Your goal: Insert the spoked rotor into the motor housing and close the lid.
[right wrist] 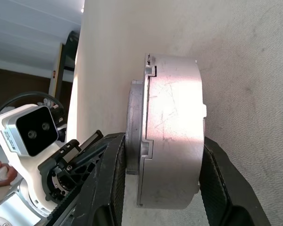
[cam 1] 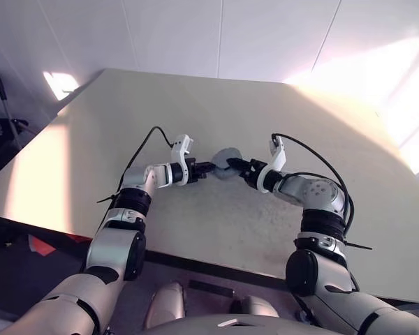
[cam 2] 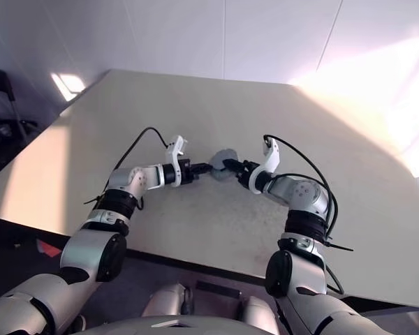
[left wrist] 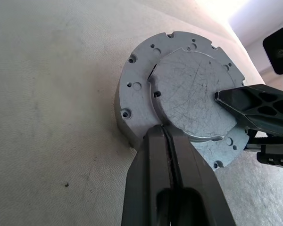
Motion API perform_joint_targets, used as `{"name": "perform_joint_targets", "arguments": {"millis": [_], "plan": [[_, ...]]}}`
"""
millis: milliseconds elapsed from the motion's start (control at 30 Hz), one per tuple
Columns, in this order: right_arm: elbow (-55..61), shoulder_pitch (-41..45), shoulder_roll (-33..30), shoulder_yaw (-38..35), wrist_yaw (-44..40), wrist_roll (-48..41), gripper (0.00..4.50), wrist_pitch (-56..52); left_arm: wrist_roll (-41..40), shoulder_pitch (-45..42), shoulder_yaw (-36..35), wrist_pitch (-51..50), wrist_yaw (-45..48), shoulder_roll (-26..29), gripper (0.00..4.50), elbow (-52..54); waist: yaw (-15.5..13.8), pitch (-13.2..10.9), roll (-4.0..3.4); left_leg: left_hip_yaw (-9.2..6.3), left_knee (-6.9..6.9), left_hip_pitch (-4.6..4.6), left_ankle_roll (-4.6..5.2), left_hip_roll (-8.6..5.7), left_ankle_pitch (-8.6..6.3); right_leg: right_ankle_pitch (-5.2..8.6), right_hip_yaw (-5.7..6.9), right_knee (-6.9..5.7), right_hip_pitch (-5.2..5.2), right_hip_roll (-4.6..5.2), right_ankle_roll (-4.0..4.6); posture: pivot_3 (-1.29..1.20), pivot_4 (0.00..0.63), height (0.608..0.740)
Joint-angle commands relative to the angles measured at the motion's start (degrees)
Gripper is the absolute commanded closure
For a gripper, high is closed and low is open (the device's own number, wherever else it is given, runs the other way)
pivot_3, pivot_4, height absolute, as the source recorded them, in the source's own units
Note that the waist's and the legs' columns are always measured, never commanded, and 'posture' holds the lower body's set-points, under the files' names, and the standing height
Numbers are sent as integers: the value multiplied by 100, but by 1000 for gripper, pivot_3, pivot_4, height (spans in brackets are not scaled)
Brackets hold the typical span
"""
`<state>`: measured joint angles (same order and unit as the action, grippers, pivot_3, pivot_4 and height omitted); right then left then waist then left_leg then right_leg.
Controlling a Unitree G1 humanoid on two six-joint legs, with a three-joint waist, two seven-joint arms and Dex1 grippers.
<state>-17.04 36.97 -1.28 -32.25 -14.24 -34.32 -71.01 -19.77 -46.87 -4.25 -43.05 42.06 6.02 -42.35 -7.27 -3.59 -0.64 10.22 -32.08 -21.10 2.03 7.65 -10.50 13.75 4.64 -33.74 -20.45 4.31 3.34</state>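
Above the beige table [cam 1: 195, 112] was the motor housing [cam 1: 227, 164] between both grippers. Left wrist view: left gripper [left wrist: 170, 136] pressed together at its rim. Right wrist view: right gripper [right wrist: 162, 155] straddled its flat faces. Probably heavy, rigid, slick metal.

Strong light is thrown in from the robot's right, where the far right of the worktop [cam 1: 377, 91] is washed out to near white. A smaller bright patch is cast on the wall at the left. The near left is left dim, and the floor there is almost black. In the right wrist view a glare is spread over the side of the motor housing [right wrist: 172, 141], with scratches shown sharply. The close black fingers [left wrist: 172, 188] in the left wrist view are rendered soft. Straight edges are bowed in the head views.
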Motion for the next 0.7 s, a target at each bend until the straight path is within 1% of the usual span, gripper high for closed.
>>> {"name": "perform_joint_targets", "arguments": {"millis": [33, 200, 300, 367, 500, 567, 633, 700], "plan": [[-9, 221, 66, 222, -83, -234, 2455, 29, 58, 42, 97, 35, -47, -134, 4500, -116, -1, 0, 0, 0, 0, 0, 0, 0, 0, 0, 0, 0, -1, 0, 0, 0, 0, 740], [-312, 366, 4, -52, 142, -261, 2455, 182, -148, -7, -374, 287, -203, -13, 4500, -212, 6, -1, 0, 0, -1, 1, -3, 0, 2, 0, 0, -1, 0, 0, 0, 0, 0, 740], [-535, 545, 40, -475, 395, -493, 2455, 281, -349, -24, -747, 431, -283, 81, 4500, -267, 27, -4, 0, 1, -1, -1, -5, 2, 3, 0, 0, -3, -7, 0, 0, 0, 0, 740], [-685, 685, 70, -798, 563, -729, 2455, 390, -621, -15, -1130, 552, -383, 90, 4500, -175, 29, -5, -1, 2, -1, -20, -6, 3, 4, -2, 0, -9, -27, -1, 2, 0, 0, 740], [-838, 1082, 223, -1405, 1013, -1338, 2455, 641, -1082, 116, -1653, 564, -456, 57, 4500, 110, 15, -7, -2, 5, -10, -89, 1, 4, 4, -4, 4, -29, -101, -1, 5, 0, 0, 740], [-788, 1233, 317, -1504, 1179, -1567, 2455, 665, -1231, 160, -1807, 510, -538, 29, 4500, 164, 15, -8, -2, 5, -48, -140, 42, 4, -3, -9, 3, -91, -163, 2, -4, 0, 0, 740], [-715, 1373, 422, -1558, 1351, -1808, 2455, 642, -1474, 191, -2010, 373, -647, -25, 4500, 239, 17, -8, -2, 5, -70, -202, 51, 11, -3, -6, 4, -119, -224, 0, -2, 0, 0, 740], [-628, 1504, 518, -1569, 1499, -2066, 2455, 638, -1817, 203, -2259, 153, -710, -87, 4500, 292, 15, -9, -1, 5, -85, -222, 52, 13, -2, -4, 4, -145, -252, -1, 0, 0, 0, 740]]}}
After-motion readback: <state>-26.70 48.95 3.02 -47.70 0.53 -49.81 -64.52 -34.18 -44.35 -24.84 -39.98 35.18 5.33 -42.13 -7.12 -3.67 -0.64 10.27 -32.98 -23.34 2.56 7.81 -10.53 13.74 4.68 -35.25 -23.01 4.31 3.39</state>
